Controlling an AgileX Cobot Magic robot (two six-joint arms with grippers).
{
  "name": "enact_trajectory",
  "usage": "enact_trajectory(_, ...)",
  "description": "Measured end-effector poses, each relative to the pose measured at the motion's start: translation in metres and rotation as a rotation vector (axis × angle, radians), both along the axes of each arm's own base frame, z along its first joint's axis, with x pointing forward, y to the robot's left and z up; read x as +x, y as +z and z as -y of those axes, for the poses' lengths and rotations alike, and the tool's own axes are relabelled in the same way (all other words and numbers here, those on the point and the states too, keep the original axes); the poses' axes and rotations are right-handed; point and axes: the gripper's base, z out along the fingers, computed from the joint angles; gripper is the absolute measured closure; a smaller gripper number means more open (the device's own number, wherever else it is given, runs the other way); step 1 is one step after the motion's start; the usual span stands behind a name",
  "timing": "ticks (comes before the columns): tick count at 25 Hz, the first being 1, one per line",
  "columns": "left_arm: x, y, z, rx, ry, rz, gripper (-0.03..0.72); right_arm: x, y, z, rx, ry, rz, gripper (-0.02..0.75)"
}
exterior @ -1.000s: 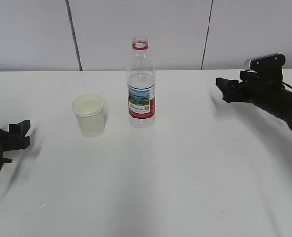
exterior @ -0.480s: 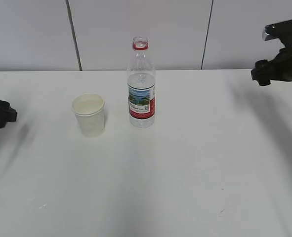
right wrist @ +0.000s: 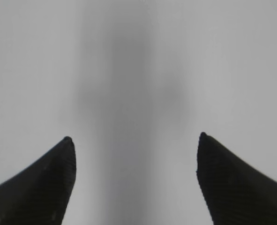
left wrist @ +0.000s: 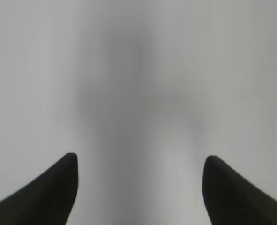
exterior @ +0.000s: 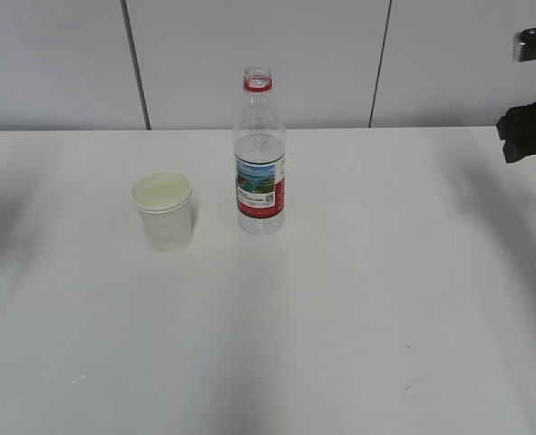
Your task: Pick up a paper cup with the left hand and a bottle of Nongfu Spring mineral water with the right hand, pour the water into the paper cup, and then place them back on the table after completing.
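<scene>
— On the white tabletop [exterior: 358,299], what stands?
— A water bottle [exterior: 258,154], uncapped, with a paper cup [exterior: 163,210] near its left.
— And each gripper?
— Left gripper [left wrist: 139,161] and right gripper [right wrist: 134,143] are wide apart, holding nothing.

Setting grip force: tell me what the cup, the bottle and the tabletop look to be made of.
Cup: matte off-white, opaque, thin rolled rim, so likely paper.
Bottle: clear and glossy, see-through wall, printed wrap label, red neck ring, so probably thin plastic.
Table: matte white, smooth, faint scuffs; laminate or painted board, cannot tell which.
</scene>
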Motion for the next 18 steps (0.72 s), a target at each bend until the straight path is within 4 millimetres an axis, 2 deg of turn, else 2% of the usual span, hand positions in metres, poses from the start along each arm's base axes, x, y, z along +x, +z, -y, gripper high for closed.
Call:
enact_trajectory(7, -0.018, 0.018, 0.006, -0.034, -0.061, -0.15, 0.187, -0.006, 0.027, -0.008, 0.071, 0.065, -0.165, 0.145)
enact_trajectory(18, -0.053, 0.069, 0.016, -0.072, -0.142, 0.008, 0.187, -0.016, 0.051, -0.008, 0.076, 0.073, -0.31, 0.145)
